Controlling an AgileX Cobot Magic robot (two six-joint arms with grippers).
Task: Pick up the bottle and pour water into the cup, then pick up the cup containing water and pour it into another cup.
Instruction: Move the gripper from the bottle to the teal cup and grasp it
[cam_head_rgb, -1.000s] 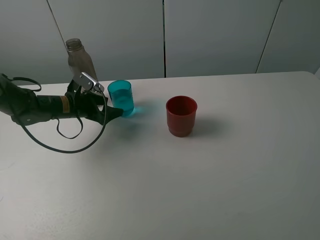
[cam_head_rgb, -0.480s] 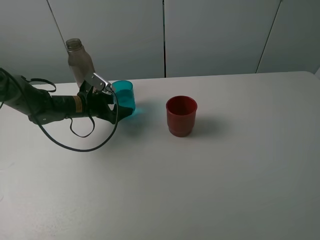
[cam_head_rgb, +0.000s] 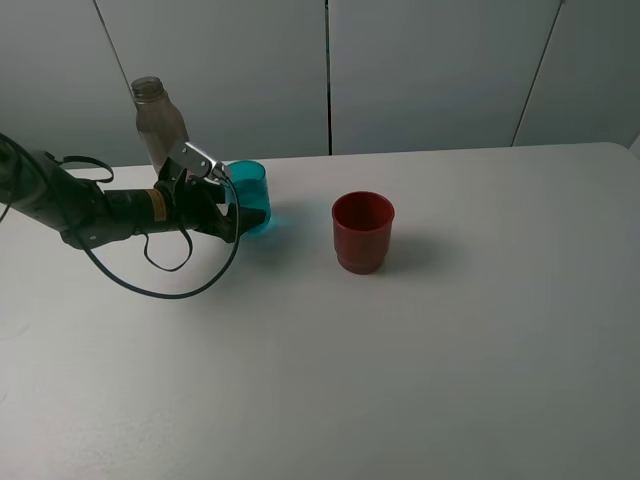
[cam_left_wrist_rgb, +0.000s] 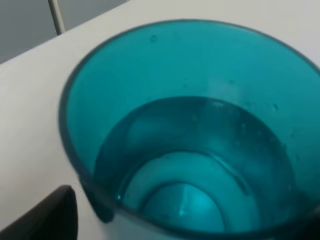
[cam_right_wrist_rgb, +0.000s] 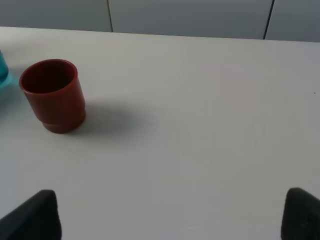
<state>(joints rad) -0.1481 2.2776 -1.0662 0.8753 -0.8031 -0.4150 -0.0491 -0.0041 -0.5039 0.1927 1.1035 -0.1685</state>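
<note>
A white table (cam_head_rgb: 480, 330) fills the foreground. Behind it stands a pale grey panelled wall (cam_head_rgb: 430, 70) with dark vertical seams (cam_head_rgb: 328, 75).

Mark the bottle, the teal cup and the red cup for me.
bottle (cam_head_rgb: 160, 130): exterior high view, on its upper body.
teal cup (cam_left_wrist_rgb: 200, 65): left wrist view, on its inner wall.
red cup (cam_head_rgb: 362, 240): exterior high view, on its outer wall.

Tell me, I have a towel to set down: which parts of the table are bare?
Bare: the near half of the table and everything right of the red cup. A narrower gap lies between the red cup and the teal cup. Crowded: the far left, where the left gripper flanks the teal cup, with its cable and the bottle behind.
</note>
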